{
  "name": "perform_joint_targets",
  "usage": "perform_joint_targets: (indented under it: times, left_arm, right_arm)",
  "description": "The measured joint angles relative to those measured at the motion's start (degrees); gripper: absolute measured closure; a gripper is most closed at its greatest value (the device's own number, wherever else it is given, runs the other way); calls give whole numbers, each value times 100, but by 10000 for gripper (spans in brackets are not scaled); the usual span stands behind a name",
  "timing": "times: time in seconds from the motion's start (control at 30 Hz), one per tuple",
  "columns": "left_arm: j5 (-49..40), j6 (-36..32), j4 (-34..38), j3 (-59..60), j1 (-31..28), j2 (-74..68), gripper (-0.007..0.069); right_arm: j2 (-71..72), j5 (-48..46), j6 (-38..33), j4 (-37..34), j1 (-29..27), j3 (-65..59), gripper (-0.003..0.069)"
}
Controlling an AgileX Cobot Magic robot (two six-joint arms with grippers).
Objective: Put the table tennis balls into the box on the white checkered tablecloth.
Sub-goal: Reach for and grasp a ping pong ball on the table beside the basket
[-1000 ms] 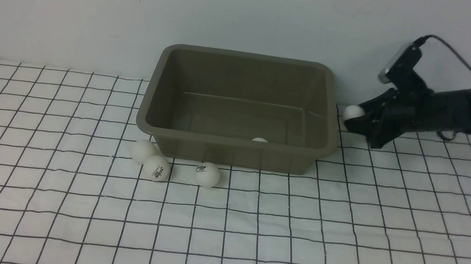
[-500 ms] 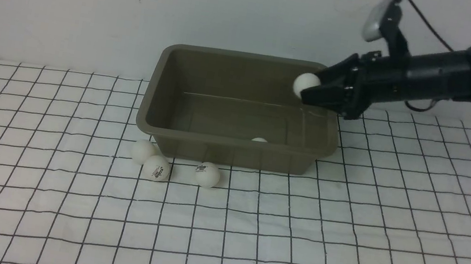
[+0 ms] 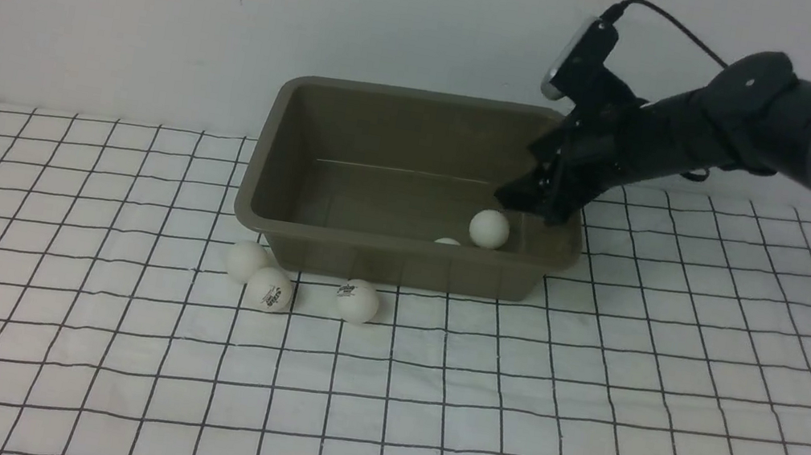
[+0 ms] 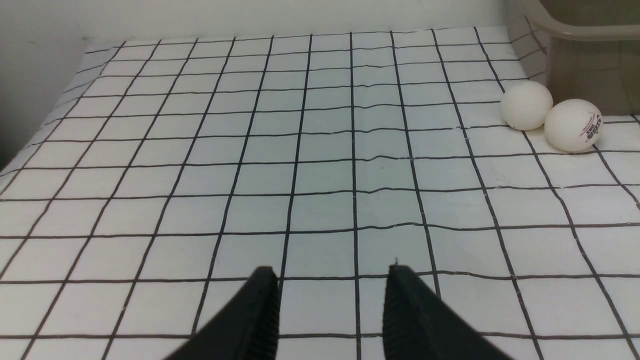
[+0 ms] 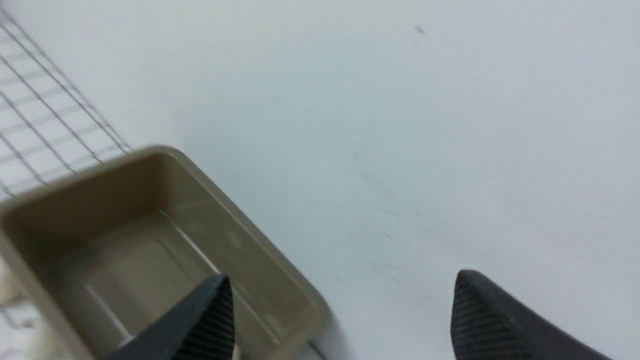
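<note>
While the right gripper (image 3: pixel 533 205) hangs over the right end of the box (image 3: pixel 400 263), tilted down toward its interior, its fingers stand wide apart with nothing between them; the right wrist view confirms this, both ribbed fingertips (image 5: pixel 215 310) spread and empty above the box rim (image 5: pixel 165 157). One table tennis ball (image 3: pixel 489 229) sits just below and slightly left of those fingertips, inside the box and clear of them; whether it rests on the box floor or is in the air cannot be told. A second ball (image 3: pixel 446 241) shows only as a sliver above the near rim, also inside the box. Three more balls lie outside on the white checkered tablecloth (image 3: pixel 587 419), close against the box's near wall toward its left end: a plain one (image 3: pixel 245 261) touching a logo-printed one (image 3: pixel 270 289), and a third (image 3: pixel 358 301) a little to the right. Left gripper (image 4: pixel 331 272) is low over bare cloth, well apart from the box; fingers part-way apart, holding nothing. Its wrist view shows the touching pair (image 4: pixel 526 105) (image 4: pixel 573 125) beside the box corner (image 4: pixel 575 31).
</note>
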State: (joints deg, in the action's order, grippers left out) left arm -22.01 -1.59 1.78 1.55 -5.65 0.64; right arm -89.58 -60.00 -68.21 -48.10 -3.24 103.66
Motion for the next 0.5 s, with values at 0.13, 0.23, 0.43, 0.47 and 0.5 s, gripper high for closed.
perform_joint_targets:
  times: [0.13,0.23,0.43,0.47,0.5]
  left_arm:
    - [0,0,0,0,0,0,356]
    - [0,0,0,0,0,0,356]
    - [0,0,0,0,0,0,356]
    - [0,0,0,0,0,0,356]
    - [0,0,0,0,0,0,356]
  right_arm:
    - [286,-555,405,-402,0,0,131]
    - [422,-967,719,-718,0,0,131]
    - [538,-1192,1282,-1462,12,0,132]
    - [538,-1199,1343,-1561,12,0,132]
    - [538,-1198,1395,-1653,12,0,132]
